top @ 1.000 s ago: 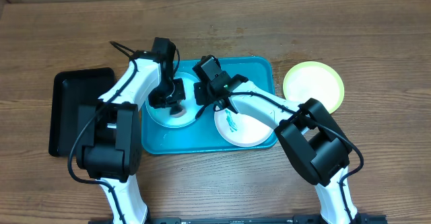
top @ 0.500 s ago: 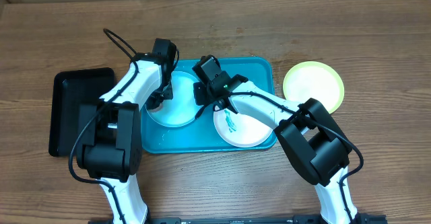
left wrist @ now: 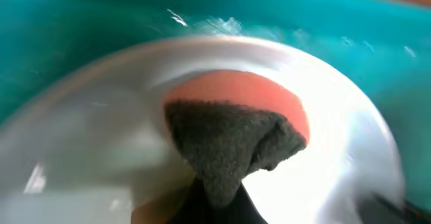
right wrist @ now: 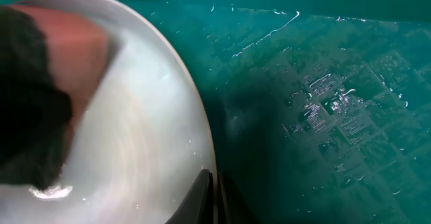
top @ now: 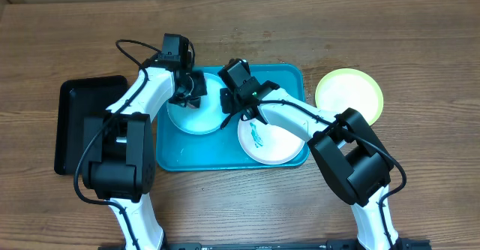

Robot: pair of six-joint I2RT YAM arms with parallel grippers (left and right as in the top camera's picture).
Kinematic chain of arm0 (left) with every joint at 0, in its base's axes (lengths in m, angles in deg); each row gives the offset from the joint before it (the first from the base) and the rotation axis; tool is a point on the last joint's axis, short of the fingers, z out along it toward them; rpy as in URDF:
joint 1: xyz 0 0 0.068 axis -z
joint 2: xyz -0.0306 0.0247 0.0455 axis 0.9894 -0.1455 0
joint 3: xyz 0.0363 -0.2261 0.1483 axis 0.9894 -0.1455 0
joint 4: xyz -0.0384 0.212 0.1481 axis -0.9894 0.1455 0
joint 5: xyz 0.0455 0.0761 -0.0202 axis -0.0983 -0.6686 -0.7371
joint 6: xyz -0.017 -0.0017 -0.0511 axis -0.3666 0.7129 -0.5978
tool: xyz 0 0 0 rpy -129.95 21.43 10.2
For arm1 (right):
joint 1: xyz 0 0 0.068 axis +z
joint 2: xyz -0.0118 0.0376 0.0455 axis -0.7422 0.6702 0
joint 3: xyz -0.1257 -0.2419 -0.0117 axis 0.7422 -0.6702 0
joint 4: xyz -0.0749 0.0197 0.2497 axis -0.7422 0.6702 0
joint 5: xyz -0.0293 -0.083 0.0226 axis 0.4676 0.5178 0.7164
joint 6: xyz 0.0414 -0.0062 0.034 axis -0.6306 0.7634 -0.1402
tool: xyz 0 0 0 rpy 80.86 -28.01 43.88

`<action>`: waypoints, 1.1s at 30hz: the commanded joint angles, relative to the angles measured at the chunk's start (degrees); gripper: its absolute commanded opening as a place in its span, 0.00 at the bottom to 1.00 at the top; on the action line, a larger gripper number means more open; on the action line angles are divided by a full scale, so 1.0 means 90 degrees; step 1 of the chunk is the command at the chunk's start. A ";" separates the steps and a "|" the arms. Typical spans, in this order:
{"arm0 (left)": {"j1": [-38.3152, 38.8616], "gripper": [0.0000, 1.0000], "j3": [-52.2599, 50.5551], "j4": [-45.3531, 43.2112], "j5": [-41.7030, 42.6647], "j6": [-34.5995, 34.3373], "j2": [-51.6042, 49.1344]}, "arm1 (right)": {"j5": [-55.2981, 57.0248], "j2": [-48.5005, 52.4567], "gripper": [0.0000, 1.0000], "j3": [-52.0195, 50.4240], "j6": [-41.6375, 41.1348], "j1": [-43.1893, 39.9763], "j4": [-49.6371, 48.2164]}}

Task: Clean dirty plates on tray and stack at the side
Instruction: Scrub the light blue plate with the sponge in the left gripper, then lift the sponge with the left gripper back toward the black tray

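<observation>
Left hand (top: 185,94) is clamped on a sponge (left wrist: 236,133), orange with a dark grey scouring face, and presses it onto the pale blue plate (top: 202,118). A second ago this hand sat over the middle of the plate; half a second ago it was at the plate's left edge; now it is over the far part. The plate itself has shifted toward the far rim of the turquoise tray (top: 180,156), where it lies in the left half. Its surface looks glossy and pale, and I can make out no green on the part that shows, though the left wrist view is blurred.

Right hand (top: 234,106) is closed, its fingertips pinched at the plate's right rim, much where it was a second ago.

Just right of it, also in the tray, lies the white plate (top: 279,149), with a green smear (top: 257,136) left of its middle, unchanged.

Farthest right, off the tray on the desk (top: 420,55), the yellow-green plate (top: 349,96) sits alone, in the same spot as before.
</observation>
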 commanded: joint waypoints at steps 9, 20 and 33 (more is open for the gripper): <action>-0.0034 0.04 -0.0032 0.0801 -0.0049 0.1256 -0.0068 | -0.0056 0.0022 0.04 -0.0032 0.0223 0.0058 -0.0005; -0.0678 0.04 0.0753 0.2055 -0.2288 0.0425 0.0709 | 0.0000 0.0022 0.04 -0.0029 0.0243 0.0058 0.0000; -0.2727 0.04 0.0799 0.2883 -0.2169 -0.0780 0.2688 | 0.0510 -0.0714 0.04 0.0340 0.1902 0.0325 0.0279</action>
